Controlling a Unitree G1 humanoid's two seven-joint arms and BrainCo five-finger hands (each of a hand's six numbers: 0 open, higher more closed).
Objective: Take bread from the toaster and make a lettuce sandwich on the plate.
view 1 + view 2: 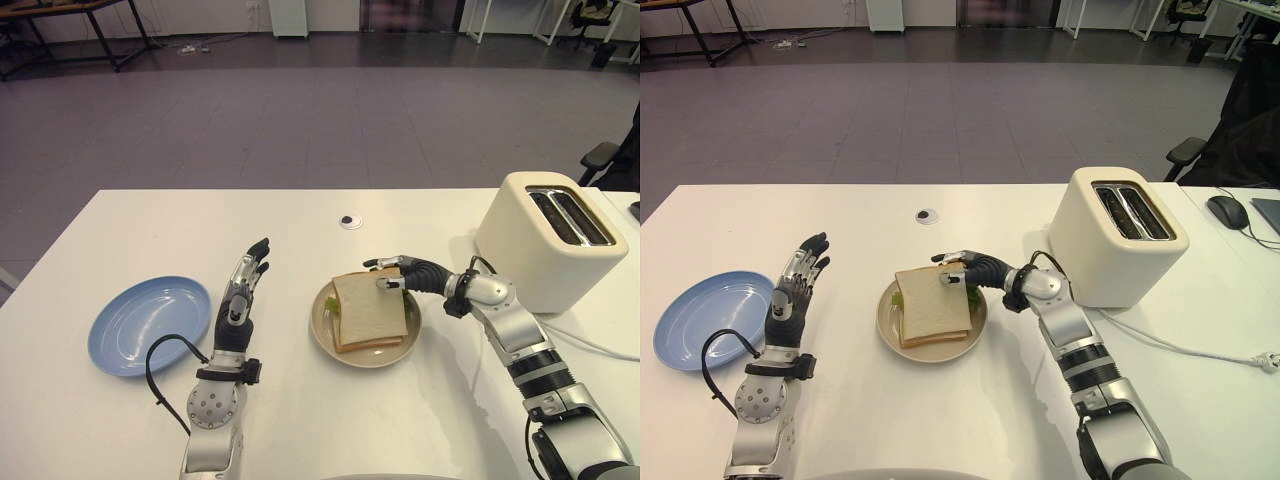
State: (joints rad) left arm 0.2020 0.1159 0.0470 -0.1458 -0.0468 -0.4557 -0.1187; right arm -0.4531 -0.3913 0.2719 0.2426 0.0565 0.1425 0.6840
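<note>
Pinching the bread [370, 310] corner over the plate [320, 338], right hand [410, 272] lies low; left hand [240, 295] stands open-fingered.

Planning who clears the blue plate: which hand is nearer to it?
Left. The left hand stands upright just right of the blue plate, apart from it; the right hand is farther off, at the sandwich's far corner.

A blue plate [130, 320] lies on the left of the white table [200, 230]. A small round disc [350, 222] sits near the far edge. A mouse [1227, 211] lies far right, near a dark chair [1186, 152].
</note>
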